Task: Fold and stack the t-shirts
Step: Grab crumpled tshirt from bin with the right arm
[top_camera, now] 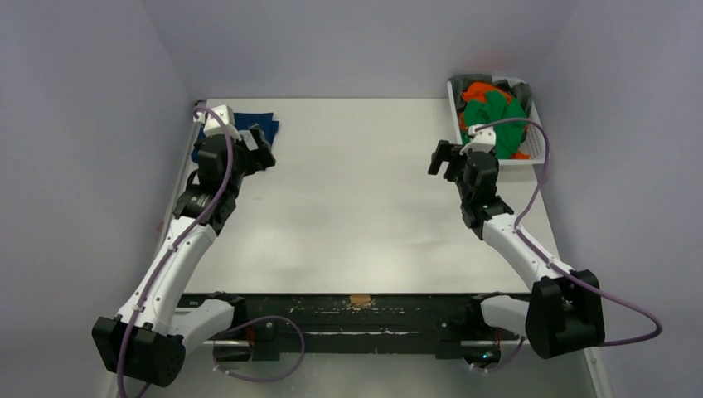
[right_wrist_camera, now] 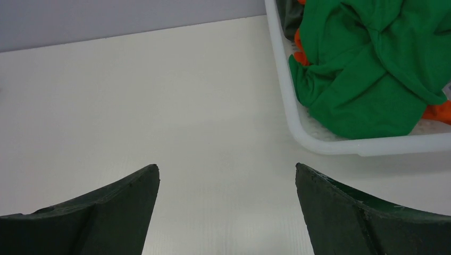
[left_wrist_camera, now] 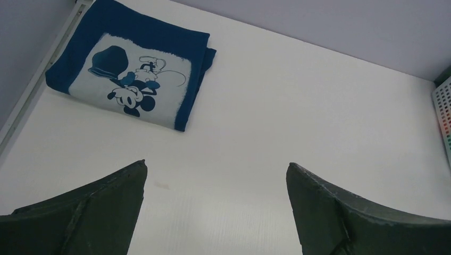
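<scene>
Jaws on my left gripper (left_wrist_camera: 215, 163) and right gripper (right_wrist_camera: 226, 165) both gape wide, holding nothing. Navy t-shirt (left_wrist_camera: 133, 79) lies folded at the far-left corner of the table (top_camera: 356, 207). Green t-shirt (right_wrist_camera: 372, 69), orange t-shirt (right_wrist_camera: 437, 111) and grey t-shirt (right_wrist_camera: 287, 10) lie crumpled in the basket (right_wrist_camera: 340, 146) at far right. My estimate: one done, three to go.

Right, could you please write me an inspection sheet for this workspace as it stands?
Surface: white table, bare in the middle.
Job's things: navy t-shirt folded flat at the far left corner; green t-shirt, orange t-shirt and grey cloth bunched in the white basket, far right.
Clutter: nothing seen.
Grippers: left gripper open, empty; right gripper open, empty.
Cables: purple cables run along both arms.
Surroundings: plain lilac walls on three sides.
</scene>
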`<state>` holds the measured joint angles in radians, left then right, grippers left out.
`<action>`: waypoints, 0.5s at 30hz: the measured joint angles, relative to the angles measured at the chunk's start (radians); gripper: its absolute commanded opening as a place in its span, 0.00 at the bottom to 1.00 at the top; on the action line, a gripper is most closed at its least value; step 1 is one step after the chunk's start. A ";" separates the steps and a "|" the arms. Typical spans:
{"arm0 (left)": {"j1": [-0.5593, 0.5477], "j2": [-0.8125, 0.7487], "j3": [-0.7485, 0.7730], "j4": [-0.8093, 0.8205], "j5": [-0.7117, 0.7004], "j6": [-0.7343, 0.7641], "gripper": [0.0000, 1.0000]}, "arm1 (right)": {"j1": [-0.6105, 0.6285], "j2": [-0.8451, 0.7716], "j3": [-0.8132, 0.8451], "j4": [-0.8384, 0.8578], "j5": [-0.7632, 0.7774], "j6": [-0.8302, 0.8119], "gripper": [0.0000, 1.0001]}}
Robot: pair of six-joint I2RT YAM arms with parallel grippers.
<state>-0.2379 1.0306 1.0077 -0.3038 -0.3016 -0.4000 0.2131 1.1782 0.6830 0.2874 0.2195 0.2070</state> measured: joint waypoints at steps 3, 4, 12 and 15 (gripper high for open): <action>0.000 0.011 0.000 0.003 -0.001 0.000 1.00 | 0.000 0.035 0.045 -0.024 0.000 -0.001 0.99; 0.000 0.015 0.000 0.003 0.000 0.000 1.00 | 0.000 0.049 0.063 -0.032 0.000 -0.002 0.99; 0.000 0.039 0.000 0.003 0.006 -0.001 1.00 | -0.018 0.241 0.315 -0.132 0.064 0.002 0.99; 0.000 0.039 0.000 0.003 0.006 -0.001 1.00 | -0.071 0.335 0.425 -0.169 0.071 0.010 0.99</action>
<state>-0.2379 1.0698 1.0077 -0.3004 -0.2955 -0.4007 0.1421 1.5127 1.1080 0.1181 0.2909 0.2169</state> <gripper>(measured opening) 0.999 0.987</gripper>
